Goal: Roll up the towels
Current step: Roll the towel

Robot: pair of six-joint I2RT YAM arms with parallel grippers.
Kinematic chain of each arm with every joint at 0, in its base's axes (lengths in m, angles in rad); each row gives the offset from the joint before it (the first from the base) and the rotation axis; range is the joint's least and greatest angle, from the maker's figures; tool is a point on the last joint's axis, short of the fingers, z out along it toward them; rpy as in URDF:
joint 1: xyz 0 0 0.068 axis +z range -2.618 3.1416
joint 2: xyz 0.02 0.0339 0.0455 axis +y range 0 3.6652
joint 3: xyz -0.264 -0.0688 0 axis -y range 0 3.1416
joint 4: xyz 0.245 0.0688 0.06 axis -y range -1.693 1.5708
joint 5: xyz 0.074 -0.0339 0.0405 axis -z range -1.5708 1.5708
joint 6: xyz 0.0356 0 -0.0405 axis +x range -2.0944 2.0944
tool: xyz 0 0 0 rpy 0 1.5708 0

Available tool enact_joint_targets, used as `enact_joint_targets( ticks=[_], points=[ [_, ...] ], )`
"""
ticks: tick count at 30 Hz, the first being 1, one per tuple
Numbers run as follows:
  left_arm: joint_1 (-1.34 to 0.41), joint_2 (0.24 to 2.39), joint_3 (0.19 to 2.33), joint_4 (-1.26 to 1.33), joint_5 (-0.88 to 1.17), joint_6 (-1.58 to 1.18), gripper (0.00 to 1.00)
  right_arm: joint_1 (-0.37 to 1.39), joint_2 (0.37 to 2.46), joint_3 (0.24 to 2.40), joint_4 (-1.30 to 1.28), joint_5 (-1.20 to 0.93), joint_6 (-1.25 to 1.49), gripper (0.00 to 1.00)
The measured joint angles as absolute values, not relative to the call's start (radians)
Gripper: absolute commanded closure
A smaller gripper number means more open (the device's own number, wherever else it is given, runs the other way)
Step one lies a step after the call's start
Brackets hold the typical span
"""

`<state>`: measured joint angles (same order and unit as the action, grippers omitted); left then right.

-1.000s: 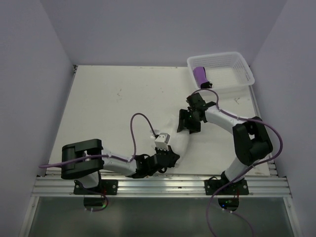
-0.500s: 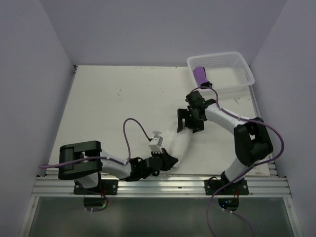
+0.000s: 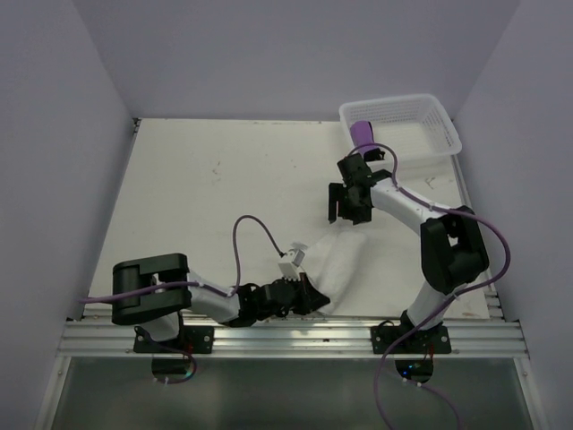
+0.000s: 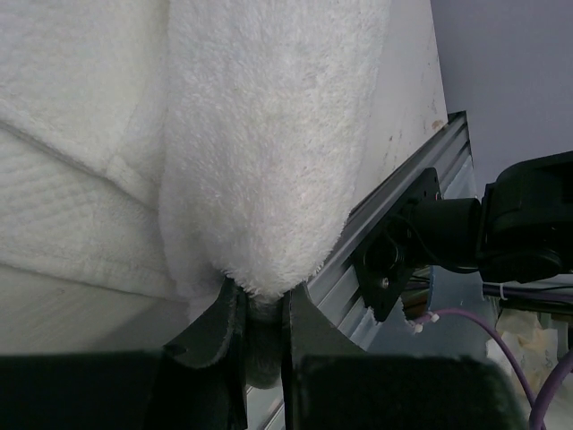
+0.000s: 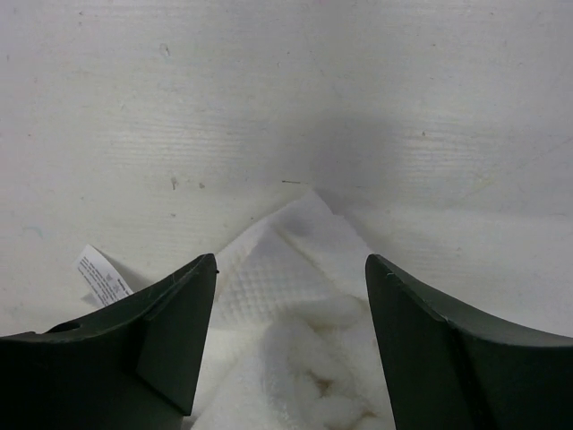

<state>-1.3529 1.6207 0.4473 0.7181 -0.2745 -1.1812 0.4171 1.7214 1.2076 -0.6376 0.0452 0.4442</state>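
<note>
Step in hand, as judged from the layout: rolling the white towel. The purple towel lies rolled at the left end of the perforated basket, so that item appears finished. The white towel lies bunched on the table between the two arms, close to the near edge. The left gripper is clamped on the towel's near edge, with pile bulging over the jaws. The right gripper hangs spread wide above the far corner, holding nothing. A care tag shows beside that corner. Next move, as judged: lower the right gripper, pinch the far corner, and draw the cloth flat before rolling. A firm left grip is required to prevent slippage.
</note>
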Motion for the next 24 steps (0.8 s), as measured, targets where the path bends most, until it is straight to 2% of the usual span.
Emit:
enact_joint_targets(
  ticks=[7,13,22,24],
  points=[
    [-1.334,1.640,0.447,0.748,-0.212,-1.182,1.00,0.417,1.730,1.205,-0.638,0.063,0.443,0.30],
    [-1.297,1.654,0.445,0.775,-0.141,-1.182,1.00,0.417,1.699,1.203,-0.642,0.065,0.421,0.26],
    [-1.276,1.638,0.474,0.707,-0.113,-1.139,1.00,0.418,1.371,1.155,-0.693,0.150,0.426,0.28],
    [-1.276,1.638,0.489,0.683,-0.113,-1.131,1.00,0.418,1.297,1.109,-0.712,0.165,0.448,0.22]
  ],
)
